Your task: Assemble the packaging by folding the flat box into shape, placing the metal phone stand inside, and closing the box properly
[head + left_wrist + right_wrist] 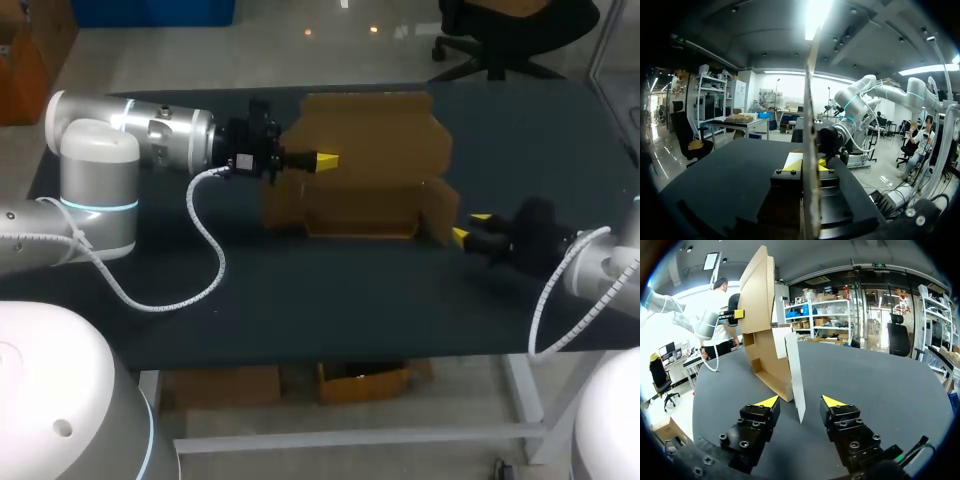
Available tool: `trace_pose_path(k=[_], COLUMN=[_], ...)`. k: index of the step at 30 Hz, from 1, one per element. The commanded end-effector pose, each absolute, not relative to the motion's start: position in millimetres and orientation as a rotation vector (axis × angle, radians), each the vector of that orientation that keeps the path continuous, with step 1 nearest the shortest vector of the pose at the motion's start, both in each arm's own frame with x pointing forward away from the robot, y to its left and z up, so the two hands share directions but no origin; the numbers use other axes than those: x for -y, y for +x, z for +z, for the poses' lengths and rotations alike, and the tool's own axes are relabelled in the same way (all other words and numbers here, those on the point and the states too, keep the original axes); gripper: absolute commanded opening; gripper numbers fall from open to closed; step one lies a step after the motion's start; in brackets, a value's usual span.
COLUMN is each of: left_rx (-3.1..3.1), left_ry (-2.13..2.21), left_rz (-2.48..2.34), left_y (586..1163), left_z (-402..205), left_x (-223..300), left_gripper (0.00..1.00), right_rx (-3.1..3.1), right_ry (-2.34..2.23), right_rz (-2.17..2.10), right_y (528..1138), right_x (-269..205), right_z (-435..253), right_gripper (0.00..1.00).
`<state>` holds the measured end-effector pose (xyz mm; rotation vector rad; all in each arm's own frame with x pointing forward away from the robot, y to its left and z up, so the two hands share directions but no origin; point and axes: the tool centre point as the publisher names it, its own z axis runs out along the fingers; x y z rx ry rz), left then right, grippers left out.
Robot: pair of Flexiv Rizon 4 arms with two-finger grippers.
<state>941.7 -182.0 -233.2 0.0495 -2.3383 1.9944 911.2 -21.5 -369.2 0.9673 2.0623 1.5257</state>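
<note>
Left gripper [326,158] is pinched onto the tall back panel [370,125] of the box [355,210], a finger pressing the cardboard from each side. I'd judge that's to hold the panel up and keep the box from sliding while its sides get folded. Right gripper [467,227] sits at the box's right end, fingers wide apart, with the end flap [794,371] standing just ahead of the gap, untouched — lined up, by my reckoning, to take or push that flap. Count: one box, half formed, on the table [300,300]; two grippers; phone stand — none in sight.
</note>
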Motion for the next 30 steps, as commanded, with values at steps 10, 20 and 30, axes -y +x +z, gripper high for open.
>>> trace_pose_path(k=[10, 20, 30], left_rx=[2.337, 2.337, 2.337], left_ry=[0.049, 0.049, 0.049], left_rz=[1.996, 1.996, 1.996], left_y=[942, 942, 942], left_z=[-237, -237, -237], left_x=[182, 182, 182], left_gripper=[0.0, 0.0, 0.0], right_rx=[-2.045, -2.034, -2.002], right_ry=[0.987, 1.004, 1.054], right_rz=[1.471, 1.447, 1.431], right_y=[928, 933, 931], right_x=[-10, -25, -31], right_z=[-377, -376, -377], right_gripper=[0.34, 0.15, 0.0])
